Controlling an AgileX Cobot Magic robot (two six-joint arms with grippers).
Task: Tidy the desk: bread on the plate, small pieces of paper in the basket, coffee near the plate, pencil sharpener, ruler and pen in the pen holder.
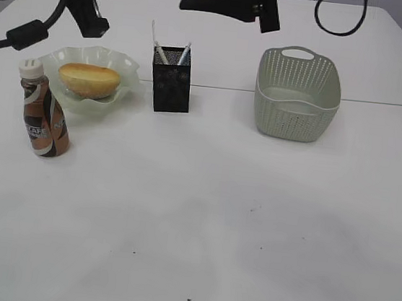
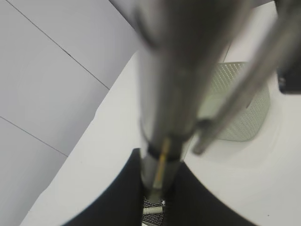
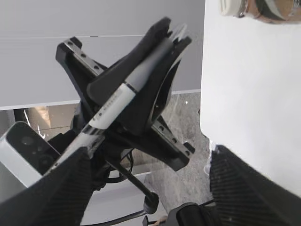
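Up close, bare white desk [image 1: 189, 251] with a few tiny dark specks, too small to tell what. A bit farther, on the left, the coffee [image 1: 43, 114], standing up just beside the plate [image 1: 131, 93]. On the plate, the bread [image 1: 89, 80]. In the middle, the pen holder [image 1: 171, 82] with two pens [image 1: 185, 53] poking out. Off to the right, well apart, the basket [image 1: 291, 121], looking empty from here. Farthest back and up in the air, the left gripper [image 3: 164, 35], squeezed tight on the pen [image 3: 127, 87] near its writing end, with the long part sticking out. Across from it, the right gripper [image 3: 153, 150], spread wide with nothing in it. Probably a light, stiff, smooth pen, so easy to let slip or swing. Best held around the middle of the body, firm but not hard. Then tip down, straight over the holder's open top, and let go low.
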